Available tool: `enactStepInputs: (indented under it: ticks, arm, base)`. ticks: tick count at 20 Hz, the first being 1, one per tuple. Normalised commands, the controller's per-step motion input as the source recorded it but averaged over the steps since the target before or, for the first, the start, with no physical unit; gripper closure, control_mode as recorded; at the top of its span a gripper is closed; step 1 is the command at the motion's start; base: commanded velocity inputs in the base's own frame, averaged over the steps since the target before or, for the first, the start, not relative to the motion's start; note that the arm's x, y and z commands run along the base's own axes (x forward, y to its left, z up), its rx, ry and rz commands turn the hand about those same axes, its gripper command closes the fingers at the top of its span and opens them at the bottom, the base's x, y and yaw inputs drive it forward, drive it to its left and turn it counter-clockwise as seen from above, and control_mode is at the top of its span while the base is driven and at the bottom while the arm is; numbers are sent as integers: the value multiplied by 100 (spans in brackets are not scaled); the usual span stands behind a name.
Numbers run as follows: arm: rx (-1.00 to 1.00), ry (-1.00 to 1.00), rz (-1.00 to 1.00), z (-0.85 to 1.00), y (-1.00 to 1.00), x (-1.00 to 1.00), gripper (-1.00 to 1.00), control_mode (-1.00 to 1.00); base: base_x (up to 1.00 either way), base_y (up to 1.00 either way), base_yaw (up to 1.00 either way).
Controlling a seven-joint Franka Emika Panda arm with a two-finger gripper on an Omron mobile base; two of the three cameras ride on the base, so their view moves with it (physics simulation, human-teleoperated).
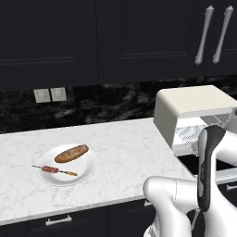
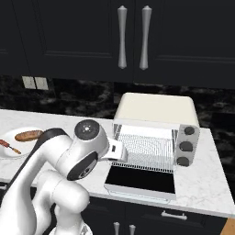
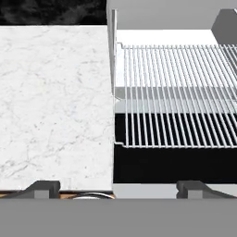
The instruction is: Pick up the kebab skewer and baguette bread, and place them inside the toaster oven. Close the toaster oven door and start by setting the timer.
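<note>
The kebab skewer (image 1: pixel 54 170) and baguette bread (image 1: pixel 71 153) lie side by side on a white plate (image 1: pixel 88 169) on the counter (image 1: pixel 125 157), well left of the hand (image 3: pixel 118 187). The hand, fingers spread and empty, hangs before the toaster oven (image 2: pixel 158 110), whose door (image 2: pixel 142 181) lies open.

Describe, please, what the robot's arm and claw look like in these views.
The arm is glossy white, built of rounded tubular links, with dark grey bands at the joints and a round dark grey cap on one joint. A dark strip runs along a link in the left base view. The claw ends in two small dark grey tips. No cables show, but small markings do.
</note>
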Motion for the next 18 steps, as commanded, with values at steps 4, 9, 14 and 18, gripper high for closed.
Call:
enactStepInputs:
  ticks: [4,9,14,18]
  arm:
    - [-2,0,3,0,98,12,-100,-100]
    - [0,0,9,0,81,26,-100,-100]
    - [0,0,15,0,83,30,-100,-100]
    - [0,0,24,-4,76,37,-100,-100]
  base:
    - [0,0,0]
    - [0,0,0]
    - [0,0,0]
    - [0,0,0]
